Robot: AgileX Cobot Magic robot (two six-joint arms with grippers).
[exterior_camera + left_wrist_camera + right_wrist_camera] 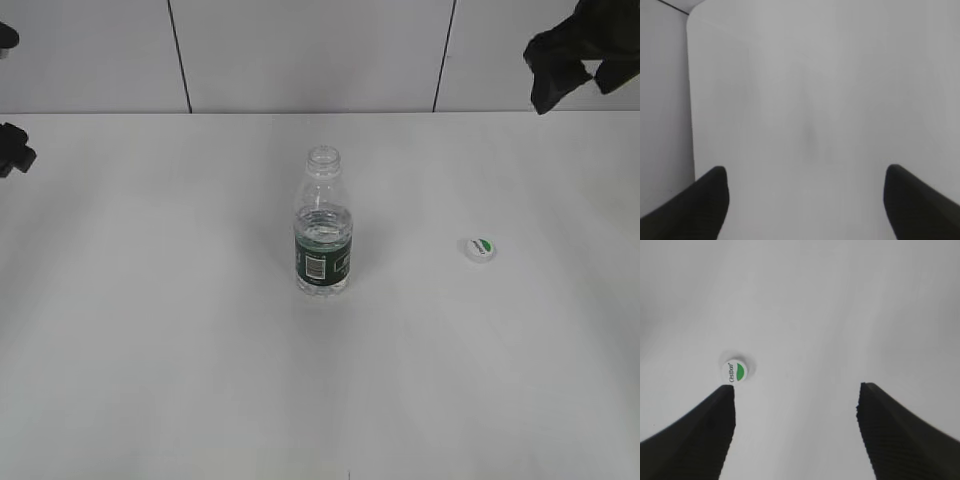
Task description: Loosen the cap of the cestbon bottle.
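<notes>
The cestbon bottle point(323, 222) stands upright in the middle of the white table, with its threaded neck open and no cap on it. The white cap point(479, 249) with the green mark lies flat on the table to the bottle's right, apart from it. It also shows in the right wrist view point(735, 372), just past the left finger. My right gripper point(796, 390) is open and empty, raised at the far right point(572, 62). My left gripper point(805, 172) is open and empty over bare table, at the far left edge point(12, 150).
The white table point(180, 330) ends at a grey panelled wall point(300, 50) behind. In the left wrist view a rounded table corner and its edge point(690, 100) run down the left side.
</notes>
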